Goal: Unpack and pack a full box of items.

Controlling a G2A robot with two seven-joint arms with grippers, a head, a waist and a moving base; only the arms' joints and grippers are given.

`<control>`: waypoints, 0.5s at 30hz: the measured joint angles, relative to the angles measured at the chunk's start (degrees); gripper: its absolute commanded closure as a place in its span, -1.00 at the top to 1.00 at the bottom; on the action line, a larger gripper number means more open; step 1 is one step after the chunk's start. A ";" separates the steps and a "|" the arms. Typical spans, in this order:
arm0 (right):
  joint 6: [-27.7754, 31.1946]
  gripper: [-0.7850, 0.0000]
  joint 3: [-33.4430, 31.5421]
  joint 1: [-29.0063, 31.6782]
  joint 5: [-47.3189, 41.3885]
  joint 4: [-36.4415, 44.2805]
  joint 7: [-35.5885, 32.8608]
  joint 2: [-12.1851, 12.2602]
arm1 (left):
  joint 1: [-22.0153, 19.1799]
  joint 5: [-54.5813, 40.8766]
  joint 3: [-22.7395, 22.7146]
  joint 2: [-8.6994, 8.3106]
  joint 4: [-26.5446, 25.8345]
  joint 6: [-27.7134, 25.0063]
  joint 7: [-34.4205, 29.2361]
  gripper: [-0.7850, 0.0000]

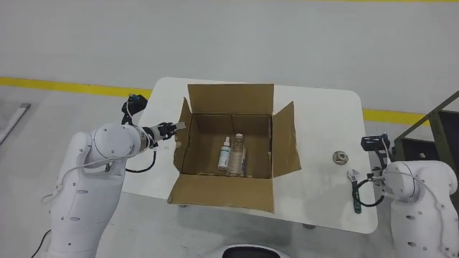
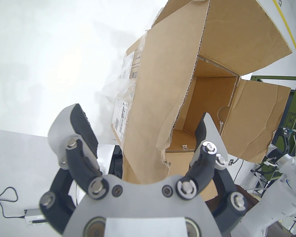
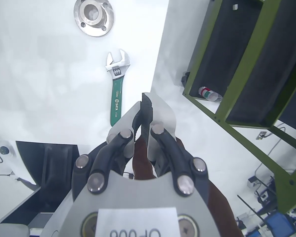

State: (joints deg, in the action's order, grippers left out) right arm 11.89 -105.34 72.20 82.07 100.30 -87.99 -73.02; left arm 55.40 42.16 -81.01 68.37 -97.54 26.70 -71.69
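**A:** Where's the box?

**B:** The box (image 1: 229, 125) sits mid-tabletop (image 1: 315, 115) with all four flaps out. A white bottle (image 1: 224, 155) and a clear bottle (image 1: 238, 153) lie side by side on its floor. A flange (image 1: 340, 158) and a wrench (image 1: 356, 190) lie on the tabletop to the robot's right of the box, near each other but apart.

**A:** So which step is this?

**B:** I'd say unpacking, about halfway: two things out, two left inside. Packing back in can't be ruled out from this alone.

**A:** And the claws?

**B:** The left claw (image 2: 141, 114) is spread wide at the left flap (image 2: 162, 75), one finger outside it and one on the box side. I can't tell whether either pad touches the cardboard. The right claw (image 3: 145, 107) is pressed together and empty, beside the wrench's handle at the tabletop's edge.

**A:** What does the next move call for?

**B:** My guess is that the left claw either pinches that flap to steady it or goes over it for a bottle. To reach in, it must clear the flap's torn edge, drop well down between the walls and stay spread. The bottles lie close together, so a finger has to slip between them or take the white bottle from its free side, closing across its narrow body.
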 measured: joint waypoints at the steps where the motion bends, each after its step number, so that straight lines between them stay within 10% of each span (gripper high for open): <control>1: -0.01 -1.00 -0.01 -0.16 -1.54 -0.69 0.00 0.12 | 0.00 0.00 0.00 0.00 0.00 0.00 0.00 1.00; 4: -0.69 -0.43 -0.22 -0.05 -3.41 -1.12 -0.01 0.59 | 0.00 0.00 0.00 0.00 0.00 0.00 0.00 1.00; 5: -0.85 0.73 -0.15 0.02 -3.57 -1.07 -0.01 0.74 | 0.00 0.00 0.00 0.00 0.00 0.00 0.00 1.00; 6: -1.03 1.00 -0.07 0.06 -3.59 -0.97 -0.01 0.89 | 0.00 0.00 0.00 0.00 0.00 0.00 0.00 1.00; 15: -1.58 1.00 0.19 0.07 -3.11 -0.70 -0.01 1.16 | 0.00 0.00 0.00 0.00 0.00 0.00 0.00 1.00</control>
State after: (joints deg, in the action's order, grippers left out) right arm 10.31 -105.15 72.26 78.96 99.59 -88.00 -71.86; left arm 55.40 42.16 -81.01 68.37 -97.54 26.70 -71.69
